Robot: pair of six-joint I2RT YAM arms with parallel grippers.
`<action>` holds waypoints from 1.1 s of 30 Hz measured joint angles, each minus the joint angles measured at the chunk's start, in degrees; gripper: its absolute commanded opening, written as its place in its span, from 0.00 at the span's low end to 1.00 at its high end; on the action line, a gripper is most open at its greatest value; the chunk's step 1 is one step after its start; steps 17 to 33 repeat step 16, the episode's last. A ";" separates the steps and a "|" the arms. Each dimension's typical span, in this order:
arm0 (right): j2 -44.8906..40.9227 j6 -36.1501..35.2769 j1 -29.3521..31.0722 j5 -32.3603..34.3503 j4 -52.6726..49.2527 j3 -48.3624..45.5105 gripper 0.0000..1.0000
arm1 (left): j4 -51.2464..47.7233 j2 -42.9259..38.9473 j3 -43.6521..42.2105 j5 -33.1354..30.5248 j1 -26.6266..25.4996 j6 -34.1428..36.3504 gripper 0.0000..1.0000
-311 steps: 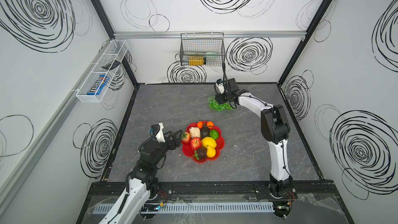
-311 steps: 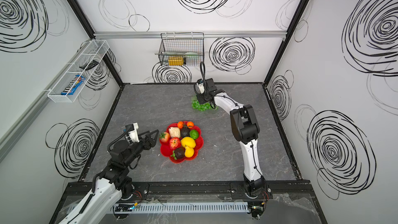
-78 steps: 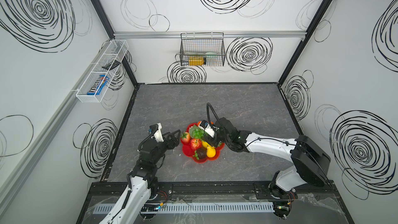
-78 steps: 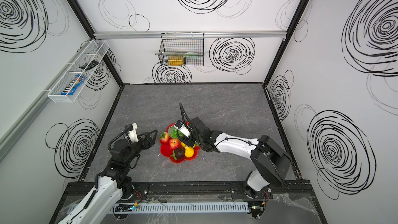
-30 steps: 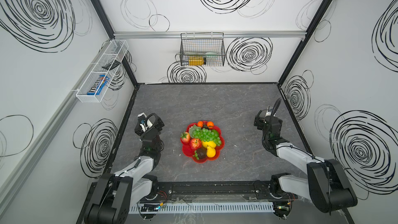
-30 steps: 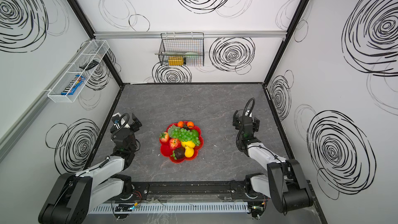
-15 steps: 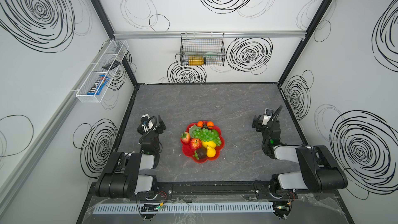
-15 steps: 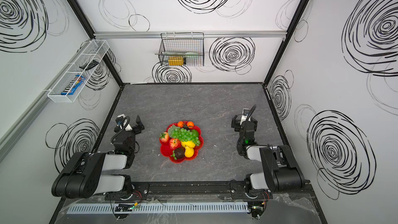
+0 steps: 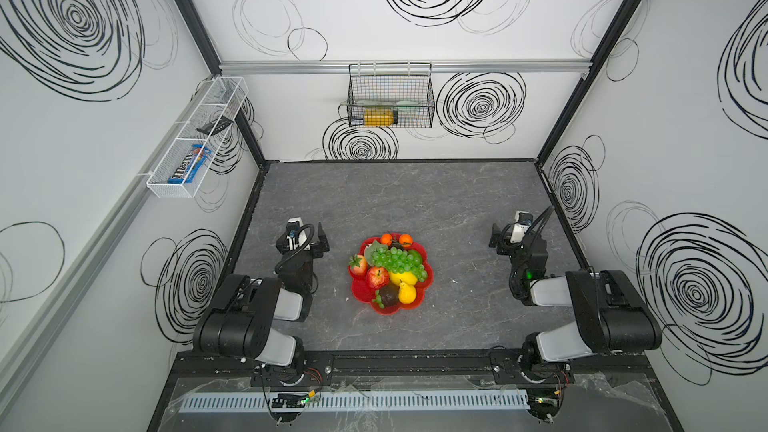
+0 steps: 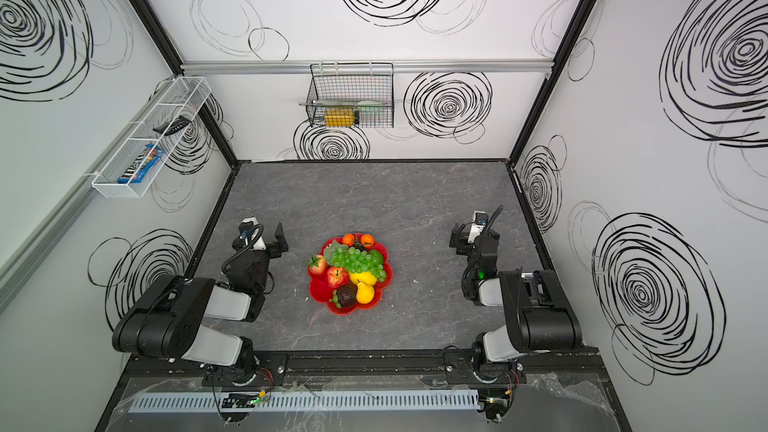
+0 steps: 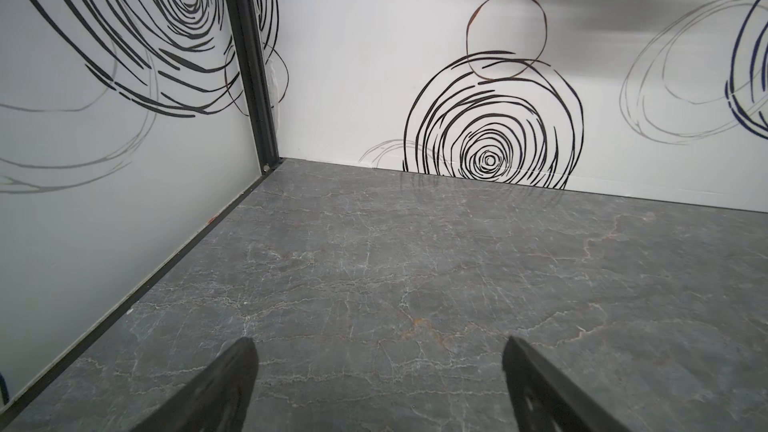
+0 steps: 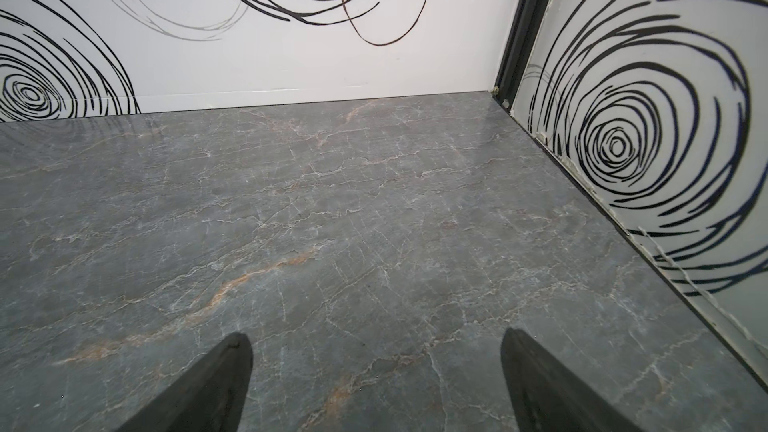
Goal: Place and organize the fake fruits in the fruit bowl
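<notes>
You are looking down on a grey marble-patterned table [image 9: 374, 201] inside a white-walled cell. The fruit bowl [image 9: 359, 289], a red dish with a flower-shaped rim, sits toward the front of the table, between the two arms.

All the fake fruits [image 10: 353, 274] in view lie inside it:
- Two oranges [image 9: 386, 238] sit at the far rim.
- Green grapes [image 9: 397, 259] drape over the top of the pile, with a lime [image 9: 414, 256] beside them.
- A strawberry [image 9: 357, 265] and a red apple [image 9: 377, 277] are on the left side.
- A lemon [image 9: 404, 277] is in the centre.
- A pear [image 9: 407, 293] and a dark avocado [image 9: 389, 296] are at the near edge.

The grapes probably lie on top because a loose cluster rests best on firmer fruit. No fruit lies on the bare table, so the task looks finished.

The left gripper [image 11: 377, 340] and right gripper [image 12: 374, 334] each sit folded near their own side wall, well apart from the bowl. Both have their jaws spread wide and hold nothing. Each wrist view shows only tabletop between the fingers. That parked pose keeps your arms clear of the arrangement.
</notes>
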 measured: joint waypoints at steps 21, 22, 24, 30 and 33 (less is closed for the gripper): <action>0.00 0.22 -0.50 -0.81 -0.02 0.09 0.97 | 0.07 0.00 0.00 -0.35 -0.46 0.48 0.96; 0.00 0.22 -0.50 -0.81 -0.02 0.09 0.97 | 0.07 0.00 0.00 -0.35 -0.46 0.48 0.96; 0.00 0.22 -0.50 -0.81 -0.02 0.09 0.97 | 0.07 0.00 0.00 -0.35 -0.46 0.48 0.96; 0.00 0.22 -0.50 -0.81 -0.02 0.09 0.97 | 0.07 0.00 0.00 -0.35 -0.46 0.48 0.96; 0.00 0.22 -0.50 -0.81 -0.02 0.09 0.97 | 0.07 0.00 0.00 -0.35 -0.46 0.48 0.96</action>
